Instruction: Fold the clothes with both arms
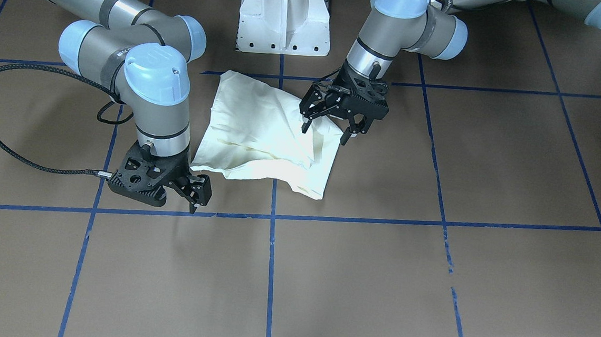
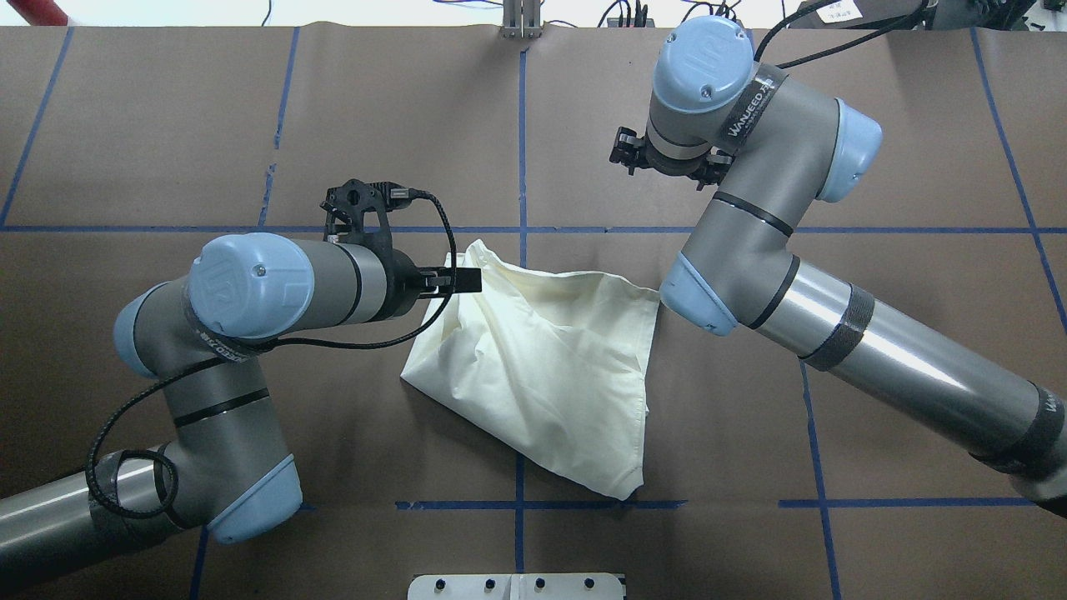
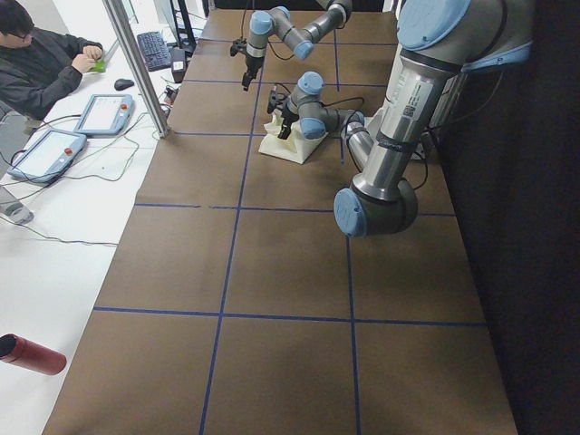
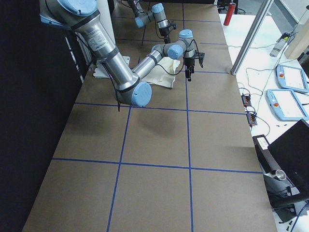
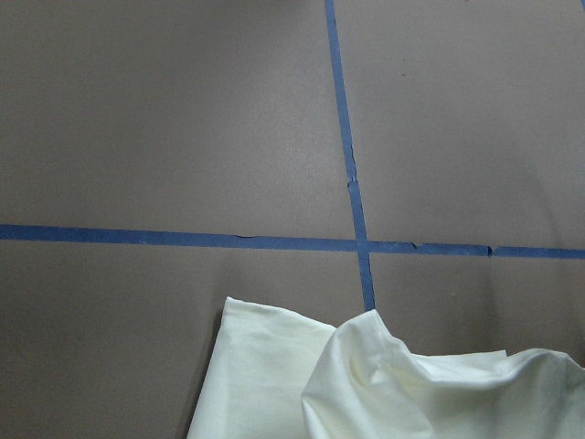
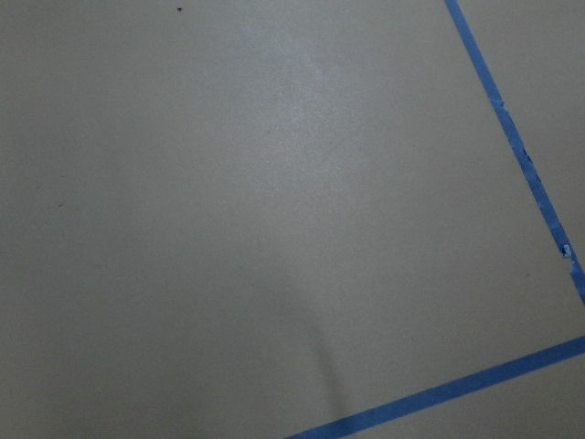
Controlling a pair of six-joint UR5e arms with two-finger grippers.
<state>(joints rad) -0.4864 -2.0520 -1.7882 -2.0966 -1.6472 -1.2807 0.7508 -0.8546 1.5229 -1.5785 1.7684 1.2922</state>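
Observation:
The cream-white shirt (image 1: pixel 266 134) lies bunched and roughly folded on the brown table, plain side up, with no print showing. It also appears in the overhead view (image 2: pixel 550 367) and at the bottom of the left wrist view (image 5: pixel 366 384). My left gripper (image 1: pixel 327 130) hangs open just over the shirt's edge on the robot's left, holding nothing. My right gripper (image 1: pixel 199 201) stands off the cloth, beyond the shirt's far corner on the robot's right, above a blue tape line. Its fingers show edge-on, but they are open. The right wrist view shows only bare table.
The white pedestal base (image 1: pixel 284 19) stands on the robot's side of the shirt. Blue tape lines (image 1: pixel 272 272) grid the brown table. A person (image 3: pixel 45 63) sits at a side desk with tablets. A red bottle (image 3: pixel 32 353) lies off the table.

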